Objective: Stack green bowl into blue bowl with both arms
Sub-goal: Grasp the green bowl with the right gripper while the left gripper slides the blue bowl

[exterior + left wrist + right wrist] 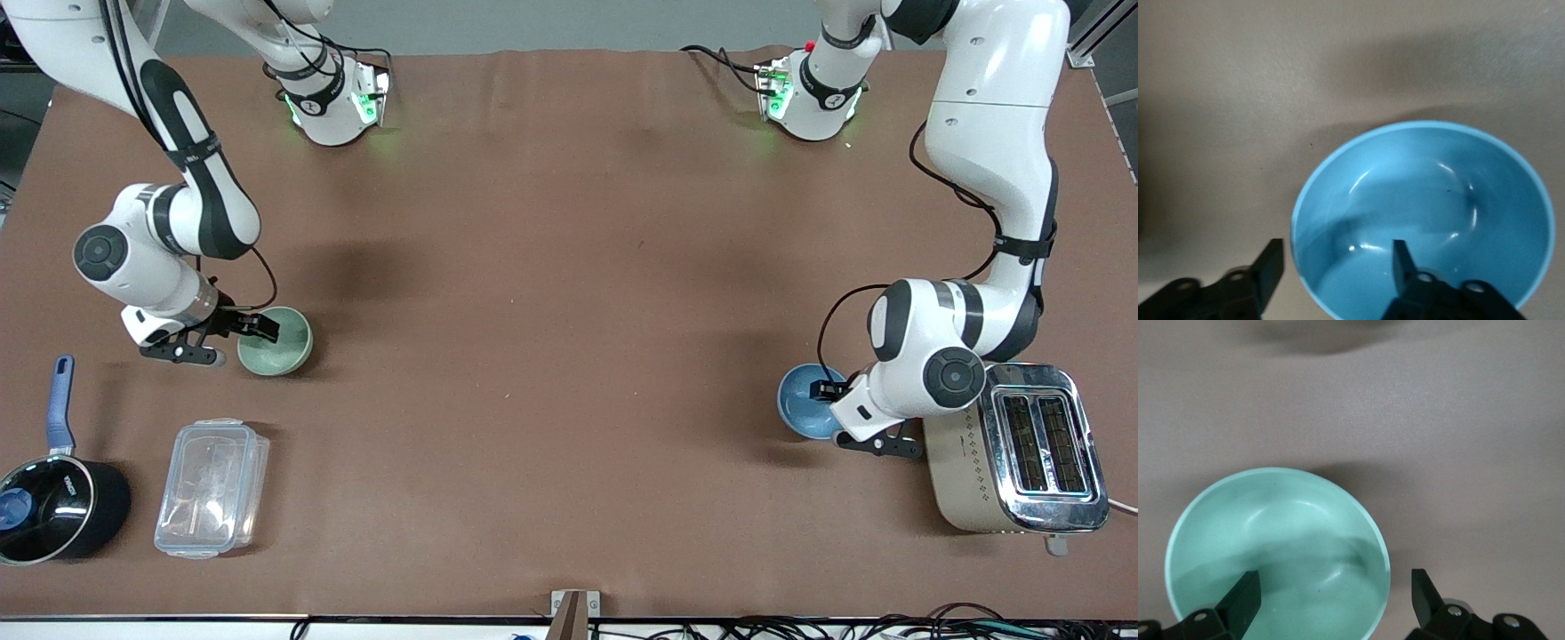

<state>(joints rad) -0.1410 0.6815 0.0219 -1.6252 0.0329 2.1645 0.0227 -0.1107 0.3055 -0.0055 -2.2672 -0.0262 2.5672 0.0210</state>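
Right gripper (252, 327) is open, straddling the rim of the small glossy pale-green bowl (276, 340) — one finger (1241, 600) inside, one outside. The bowl sits on the brown table (569, 356), farther from the front cam than the clear plastic lidded box (212, 487). Left gripper (834, 393), also open, straddles the rim of the small glossy sky-blue bowl (807, 402) — just beside the chrome toaster (1018, 447).

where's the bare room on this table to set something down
The widest bare stretch of the table lies between the green bowl and the blue bowl. It is crowded around the saucepan and plastic container, and where the toaster sits beside the blue bowl.
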